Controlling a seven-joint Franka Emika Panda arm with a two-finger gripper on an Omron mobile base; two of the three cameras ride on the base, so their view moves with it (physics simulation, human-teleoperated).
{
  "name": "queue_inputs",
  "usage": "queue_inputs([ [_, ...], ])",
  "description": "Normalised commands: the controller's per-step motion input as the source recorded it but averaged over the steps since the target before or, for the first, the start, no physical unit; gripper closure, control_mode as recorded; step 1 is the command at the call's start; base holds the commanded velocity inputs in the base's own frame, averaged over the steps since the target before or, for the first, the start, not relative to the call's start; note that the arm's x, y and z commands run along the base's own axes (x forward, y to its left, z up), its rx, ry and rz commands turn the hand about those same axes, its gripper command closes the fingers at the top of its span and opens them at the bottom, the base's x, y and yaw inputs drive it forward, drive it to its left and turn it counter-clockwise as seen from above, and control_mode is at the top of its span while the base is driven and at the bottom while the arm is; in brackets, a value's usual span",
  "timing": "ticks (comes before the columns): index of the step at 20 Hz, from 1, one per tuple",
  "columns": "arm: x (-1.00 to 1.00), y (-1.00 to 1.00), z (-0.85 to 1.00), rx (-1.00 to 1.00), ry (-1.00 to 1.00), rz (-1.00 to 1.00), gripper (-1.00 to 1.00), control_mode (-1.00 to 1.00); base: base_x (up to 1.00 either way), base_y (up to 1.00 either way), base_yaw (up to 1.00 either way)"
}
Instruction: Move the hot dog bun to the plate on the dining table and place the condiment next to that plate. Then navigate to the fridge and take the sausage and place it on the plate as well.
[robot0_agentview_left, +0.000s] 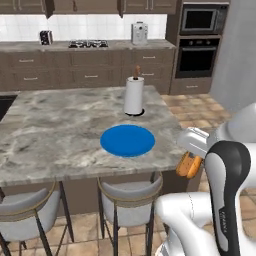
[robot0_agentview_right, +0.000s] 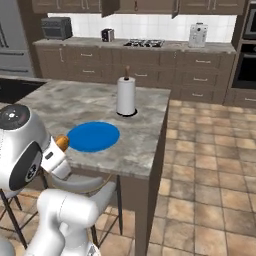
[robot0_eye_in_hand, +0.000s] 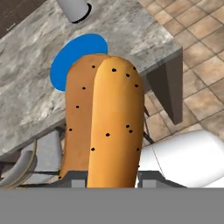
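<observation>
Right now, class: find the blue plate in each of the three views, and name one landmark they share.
Left base view: the blue plate lies at centre, on the dining table.
Right base view: the plate lies left of centre.
Hand view: the plate lies upper left, partly behind the hot dog bun.
Shared landmark: the paper towel roll beyond it.

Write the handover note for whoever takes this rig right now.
Gripper: jaws shut on the hot dog bun, held in the air beside the dining table, off its near corner.
Plate: bare, on the table in front of the paper towel roll.
Done: bun picked up and carried to the table.
Left: set the bun on the plate, put the condiment beside the plate, then fetch the sausage from the fridge onto the plate.
</observation>
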Motion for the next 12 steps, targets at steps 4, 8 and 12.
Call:
queue_inputs([
  [4,0.0,0.0,0.0,0.0,0.0,0.0,1.0,1.0,0.67,0.24,-0.38],
  [8,0.0,0.0,0.0,0.0,0.0,0.0,1.0,1.0,0.68,0.36,-0.32],
  [12,0.0,0.0,0.0,0.0,0.0,0.0,1.0,1.0,0.64,0.59,-0.18],
])
